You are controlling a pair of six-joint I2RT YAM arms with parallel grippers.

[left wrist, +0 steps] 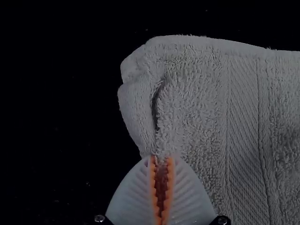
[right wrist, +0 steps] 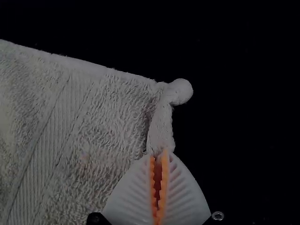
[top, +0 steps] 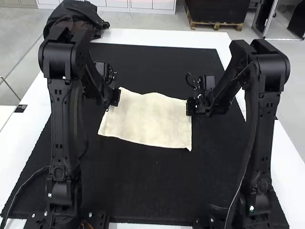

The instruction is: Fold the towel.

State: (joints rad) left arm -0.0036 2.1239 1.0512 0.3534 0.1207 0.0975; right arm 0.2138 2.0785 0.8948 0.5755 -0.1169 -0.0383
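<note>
The cream towel (top: pixel 150 119) lies spread on the black mat, its far edge wavy. At its far left part is my left gripper (top: pixel 116 97), and at its right edge, toward the far corner, is my right gripper (top: pixel 189 106). In the left wrist view the left gripper (left wrist: pixel 161 161) is shut on a pinched edge of the towel (left wrist: pixel 192 103) beside a rumpled corner. The right gripper (right wrist: pixel 158 157) pinches the edge of the towel (right wrist: pixel 108 122) in the right wrist view, just below a small curled corner.
The black mat (top: pixel 147 186) covers most of the white table (top: pixel 167 37). A dark bag (top: pixel 78 16) stands at the table's far left corner. Both arms flank the towel.
</note>
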